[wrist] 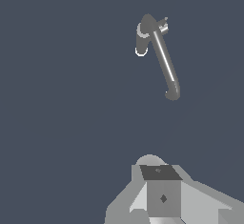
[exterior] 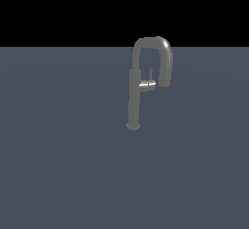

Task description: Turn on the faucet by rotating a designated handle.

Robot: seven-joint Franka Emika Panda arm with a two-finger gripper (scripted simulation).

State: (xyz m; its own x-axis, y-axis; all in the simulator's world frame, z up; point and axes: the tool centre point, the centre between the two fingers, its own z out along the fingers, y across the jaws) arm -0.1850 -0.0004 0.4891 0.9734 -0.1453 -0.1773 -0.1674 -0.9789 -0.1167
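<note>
The handle, a short shiny stub with a thin lever rod, is sticking out from the column of the faucet toward the exterior view's right, under the arched spout. In the wrist view the gripper is sitting well apart from the faucet; whether its fingers are open I cannot tell. The grey-blue floor is lying flat around the base.
</note>
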